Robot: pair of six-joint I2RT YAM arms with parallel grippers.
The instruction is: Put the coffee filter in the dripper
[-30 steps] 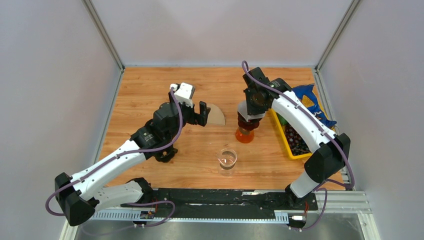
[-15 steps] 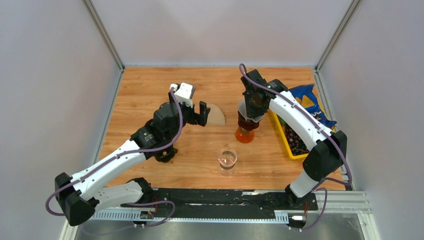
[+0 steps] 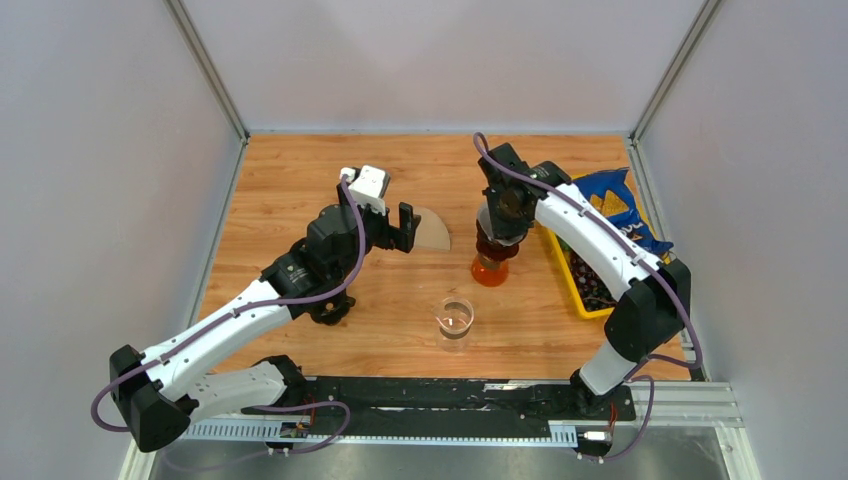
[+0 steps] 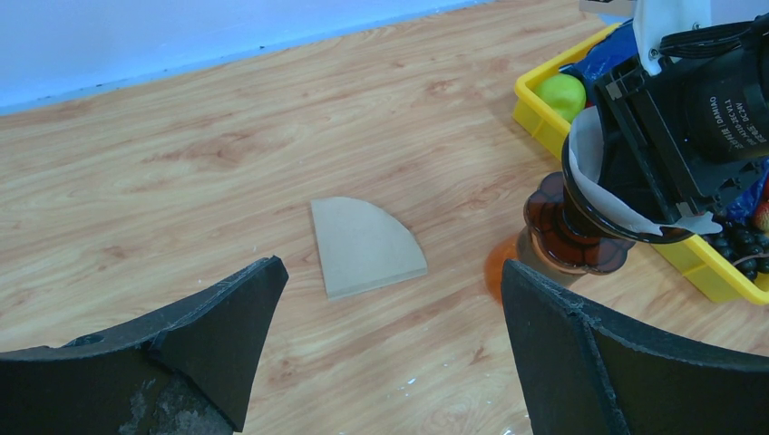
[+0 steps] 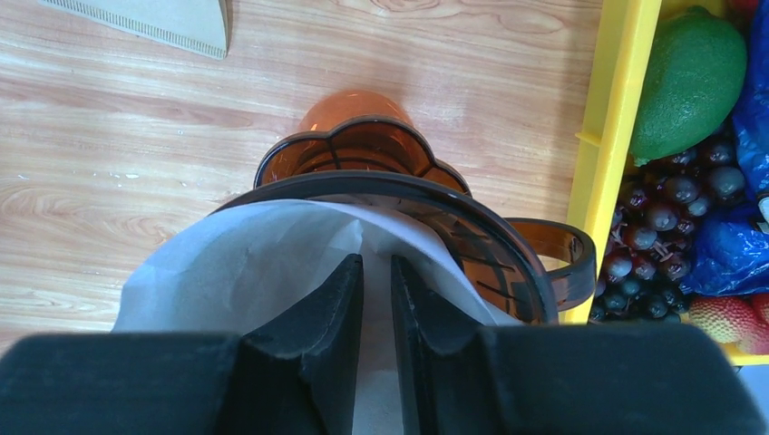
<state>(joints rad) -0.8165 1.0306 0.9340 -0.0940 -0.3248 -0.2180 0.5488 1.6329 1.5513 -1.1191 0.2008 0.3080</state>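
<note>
While left claw (image 4: pixel 394 276) apart over one brown filter (image 4: pixel 363 245), right claw (image 5: pixel 376 272) almost together inside one white filter (image 5: pixel 240 272), one dripper (image 5: pixel 358 149).

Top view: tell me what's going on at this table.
The right gripper, fingers nearly together, is pushed down into a white paper filter that sits inside the dark dripper; part of the paper sticks out over the rim. The left gripper hangs open above the table, near a folded brown filter lying flat. The filter is in the dripper, with the right gripper not yet withdrawn.

Two filters (image 4: pixel 365 245) (image 5: pixel 236 263) — one dripper (image 4: pixel 580 240), one glass (image 3: pixel 455 318)
</note>
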